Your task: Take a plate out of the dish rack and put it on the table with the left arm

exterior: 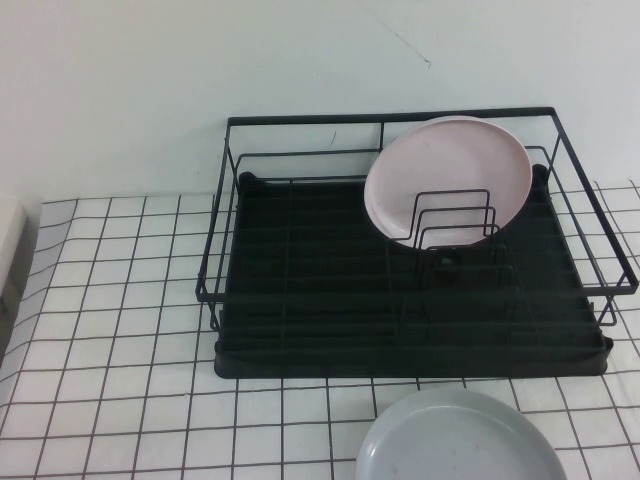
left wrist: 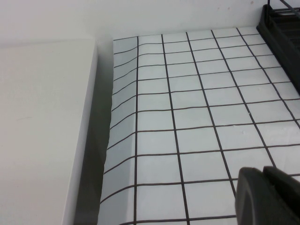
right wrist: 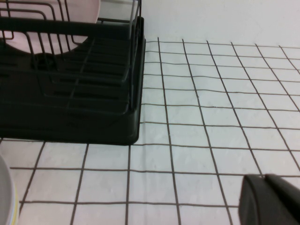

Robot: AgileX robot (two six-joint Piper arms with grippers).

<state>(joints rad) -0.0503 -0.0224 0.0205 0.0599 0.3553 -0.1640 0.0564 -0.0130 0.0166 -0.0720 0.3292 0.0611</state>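
Observation:
The pale pink plate [exterior: 448,178] stands tilted in the upright wire slots at the right rear of the black dish rack [exterior: 300,290]; part of it shows in the right wrist view [right wrist: 70,23]. Neither arm shows in the high view. My left gripper [left wrist: 262,174] is shut and empty, low over the gridded table [left wrist: 187,108] to the left of the rack, whose corner [left wrist: 281,28] is some way off. My right gripper [right wrist: 263,180] is shut and empty over the table [right wrist: 211,93] to the right of the rack [right wrist: 70,103].
A grey-blue plate [exterior: 460,440] lies flat on the table in front of the rack; its rim shows in the right wrist view [right wrist: 5,192]. A white block [left wrist: 42,131] borders the table's left edge. A pale wall stands behind the rack.

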